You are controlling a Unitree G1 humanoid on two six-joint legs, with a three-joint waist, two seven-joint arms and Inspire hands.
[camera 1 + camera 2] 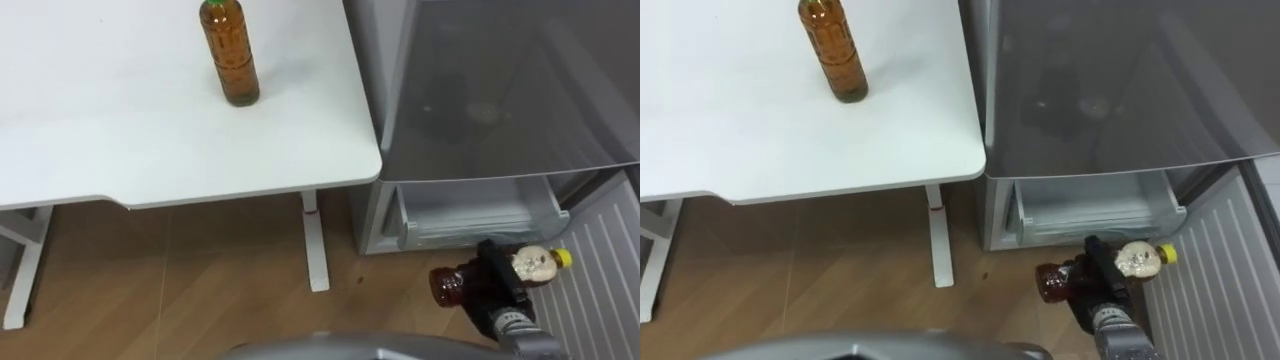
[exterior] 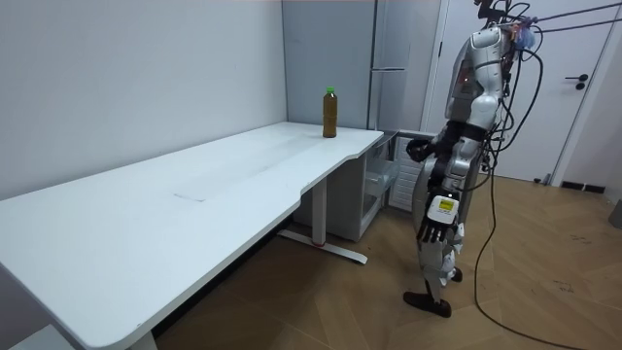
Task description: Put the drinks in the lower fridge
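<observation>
While in right hand [image 1: 497,278], bottle [image 1: 448,285] before drawer [image 1: 470,238].

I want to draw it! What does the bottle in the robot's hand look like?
The clear plastic bottle holds dark reddish-brown drink, with a yellow cap and pale label near the neck. It lies sideways in the air, cap toward the robot's right, before the grey fridge's open lower drawer. The black right hand is curled round its middle.
</observation>
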